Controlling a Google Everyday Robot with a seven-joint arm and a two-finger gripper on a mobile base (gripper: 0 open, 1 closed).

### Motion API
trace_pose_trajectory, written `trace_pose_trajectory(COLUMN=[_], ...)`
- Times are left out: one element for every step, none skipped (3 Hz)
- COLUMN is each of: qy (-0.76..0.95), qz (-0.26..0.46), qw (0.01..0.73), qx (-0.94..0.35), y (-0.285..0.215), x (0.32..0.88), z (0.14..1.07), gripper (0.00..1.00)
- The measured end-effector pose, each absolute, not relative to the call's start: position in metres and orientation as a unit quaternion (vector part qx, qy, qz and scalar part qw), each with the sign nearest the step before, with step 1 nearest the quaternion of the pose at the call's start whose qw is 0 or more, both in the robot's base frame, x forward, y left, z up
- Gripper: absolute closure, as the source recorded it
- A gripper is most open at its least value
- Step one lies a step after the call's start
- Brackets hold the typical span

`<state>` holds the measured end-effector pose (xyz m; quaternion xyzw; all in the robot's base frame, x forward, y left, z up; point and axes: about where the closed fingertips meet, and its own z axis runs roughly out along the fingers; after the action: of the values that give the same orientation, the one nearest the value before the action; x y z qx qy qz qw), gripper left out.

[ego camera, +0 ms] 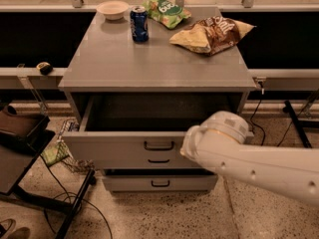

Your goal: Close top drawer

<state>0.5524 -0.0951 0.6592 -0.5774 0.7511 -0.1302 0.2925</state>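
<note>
Top drawer (119, 151), wide grey metal-look box, one of three, stands pulled out; long axis left-right, front facing the camera. Gripper (192, 146) sits at that front, right of the small black bar handle (159, 145); its grip cannot be told.

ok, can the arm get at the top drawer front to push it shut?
Probably yes: the arm sits right at the front of the open top drawer, right of its handle, nothing between. The gripper is hidden behind the arm's end, so contact is unconfirmed.

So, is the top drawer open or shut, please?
Open: the top drawer is pulled out, dark inside showing. The gripper is hidden behind the arm at its front.
</note>
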Motion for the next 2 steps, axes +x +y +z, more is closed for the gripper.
trace_pose_trajectory(qy=[0.751, 0.749], qz=[-0.130, -0.128], qw=[0.293, 0.297], qx=[-0.578, -0.579], y=[-0.094, -0.092], x=[0.552, 0.585], z=[0.659, 0.655], gripper=[1.00, 1.00])
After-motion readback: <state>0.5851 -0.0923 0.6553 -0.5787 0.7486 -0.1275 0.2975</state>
